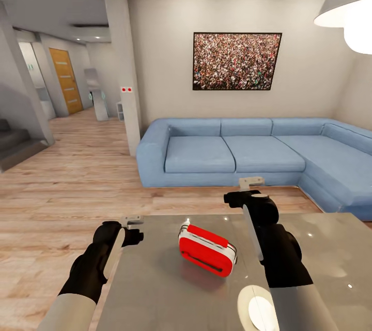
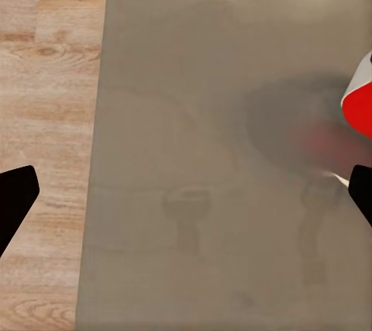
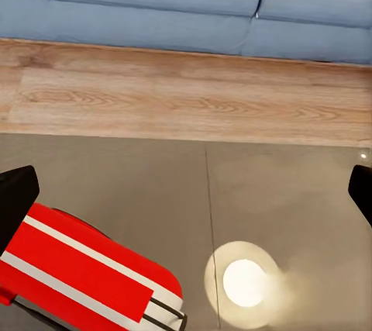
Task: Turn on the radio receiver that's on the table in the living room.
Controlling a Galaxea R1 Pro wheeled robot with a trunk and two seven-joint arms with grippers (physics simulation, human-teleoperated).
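From my head camera the table (image 1: 155,289) runs off the bottom and right edges of the picture, so I cannot see its near corners or legs, and my right arm covers part of its far edge. The radio receiver (image 3: 77,277) is cut by the bottom and left edges in my right wrist view, and in my left wrist view only a sliver shows at the right edge. The pendant lamp (image 1: 346,10) is clipped at the top right corner, and each wrist view shows only my dark fingertips (image 2: 15,199) at its sides.

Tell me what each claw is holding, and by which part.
Nothing is held. The left claw and the right claw both hang open over the table, either side of the radio, neither touching it.
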